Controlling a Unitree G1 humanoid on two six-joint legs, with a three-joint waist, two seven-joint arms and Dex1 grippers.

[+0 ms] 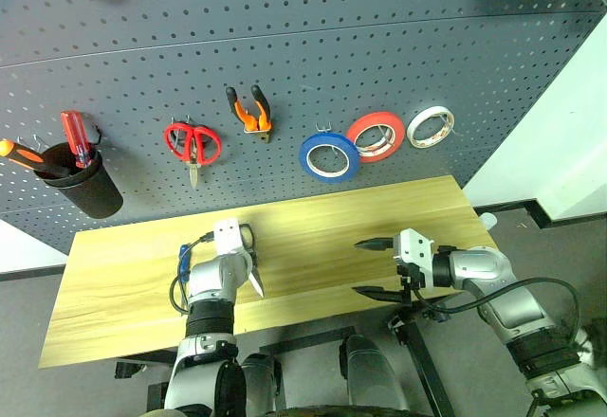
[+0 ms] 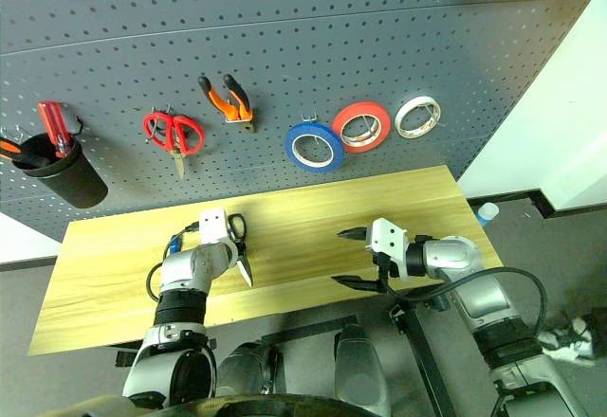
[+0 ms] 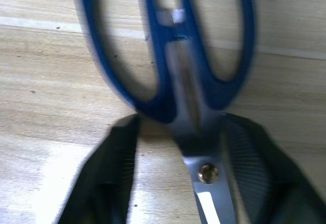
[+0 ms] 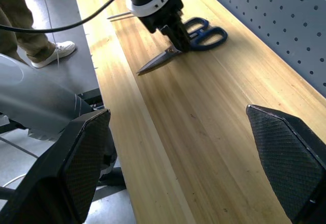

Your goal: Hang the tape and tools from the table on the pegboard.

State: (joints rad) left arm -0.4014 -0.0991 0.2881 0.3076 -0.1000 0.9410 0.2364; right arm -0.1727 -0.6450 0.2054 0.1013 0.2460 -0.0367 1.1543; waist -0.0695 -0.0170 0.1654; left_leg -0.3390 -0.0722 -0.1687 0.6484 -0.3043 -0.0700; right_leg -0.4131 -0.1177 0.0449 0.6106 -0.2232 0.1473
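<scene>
We are on the pick-up of the blue-handled scissors [image 4: 196,36], lying flat on the table [image 1: 322,237] near the pegboard [image 1: 313,47]. The left gripper [image 4: 175,36] brackets the pivot, jaws narrowed around it; whether they grip firmly we cannot tell. The right gripper [image 1: 372,267] hangs wide open, empty. Next: clamp, lift, find a free hook. Pliers [image 1: 250,110], red scissors [image 1: 193,143] and blue tape [image 1: 329,155] crowd the board.
</scene>
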